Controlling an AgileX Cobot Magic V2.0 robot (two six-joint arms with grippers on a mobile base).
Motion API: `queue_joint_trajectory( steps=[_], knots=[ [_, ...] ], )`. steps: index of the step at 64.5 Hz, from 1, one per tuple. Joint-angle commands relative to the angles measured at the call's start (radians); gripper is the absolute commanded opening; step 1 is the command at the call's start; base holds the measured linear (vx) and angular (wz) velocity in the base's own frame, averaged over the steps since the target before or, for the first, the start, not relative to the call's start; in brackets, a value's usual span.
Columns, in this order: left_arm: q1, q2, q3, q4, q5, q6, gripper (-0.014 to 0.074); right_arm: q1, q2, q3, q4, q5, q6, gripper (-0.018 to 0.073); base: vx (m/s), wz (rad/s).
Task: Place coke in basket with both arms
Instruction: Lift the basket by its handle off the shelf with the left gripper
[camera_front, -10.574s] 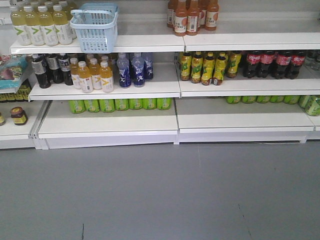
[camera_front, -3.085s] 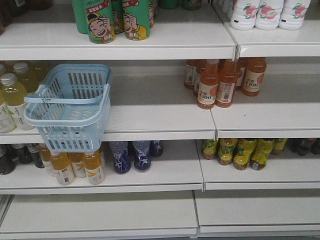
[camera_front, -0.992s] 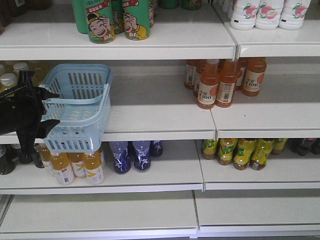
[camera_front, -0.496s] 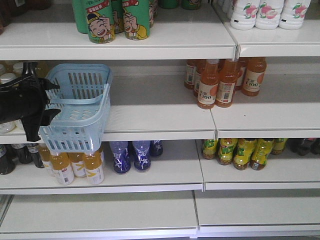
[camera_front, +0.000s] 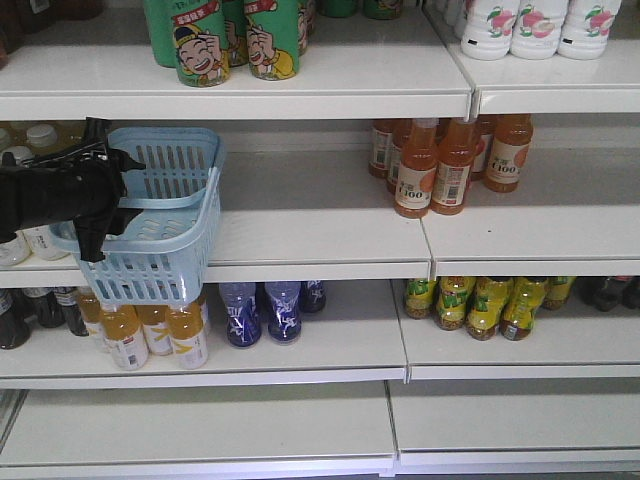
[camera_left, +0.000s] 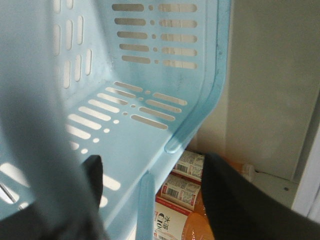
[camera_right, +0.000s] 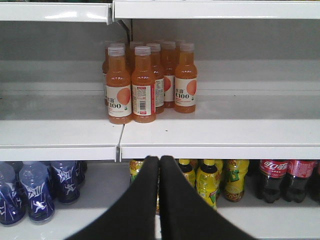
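**Coke in sight; basket straddled by the left pincer**

The coke shows in the right wrist view. Low at right, 2 dark cola bottles (camera_right: 272, 180) with red labels, the coke. Judged by eye alone: small and light, stiff-walled but smooth and round, so apt to slip or twist. Best pinched squarely across the body at mid-height, below the cap. Hardly fragile.

Next out, 1 basket (camera_front: 160, 275), light blue, at the left of the middle shelf (camera_front: 320, 225), its near end seemingly out past the shelf's edge. Thin slotted plastic: light, springy, likely to tip if lifted by 1 side only. Nothing seen on the visible part of its floor.

Left pincer (camera_left: 154, 165) spread, astride the basket's handle with 1 finger on each side; not closed on it, contact impossible to tell. Right pincer (camera_right: 160, 161) pressed together on nothing, facing the shelves right of the basket.

Farther out, by count:
- at least 5 orange bottles (camera_right: 143, 85), well apart from the basket
- 3 blue bottles (camera_front: 283, 312) below
- 3 white bottles (camera_front: 538, 25) top right
- 2 green cans (camera_front: 272, 38) in front above
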Motion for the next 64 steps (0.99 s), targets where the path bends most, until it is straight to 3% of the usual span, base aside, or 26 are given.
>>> queue_joint_trajectory(
  steps=[1,4,16,23,42,64],
  knots=[
    [-0.002,-0.016,-0.062,-0.018,0.038,0.033,0.0349,-0.006,-0.018,0.011,-0.007,-0.078,-0.005,-0.0009,0.0,0.0],
    [-0.002,-0.013,-0.065,-0.019,0.05,0.061,0.0307,-0.006,-0.018,0.011,-0.007,-0.078,-0.005,-0.0009,0.0,0.0],
    [-0.002,-0.018,-0.059,-0.016,0.067,0.202,-0.001,-0.006,-0.018,0.011,-0.007,-0.078,-0.005,-0.0009,0.0,0.0],
    [0.006,-0.022,-0.059,-0.016,0.136,0.291,-0.0008,-0.006,-0.018,0.011,-0.007,-0.078,-0.005,-0.0009,0.0,0.0],
    [0.042,-0.045,-0.059,-0.01,0.492,0.422,-0.0008,-0.006,-0.018,0.011,-0.007,-0.078,-0.005,-0.0009,0.0,0.0],
    [0.048,-0.051,-0.059,0.018,0.936,0.517,-0.0008,-0.006,-0.018,0.011,-0.007,-0.078,-0.005,-0.0009,0.0,0.0]
  ],
)
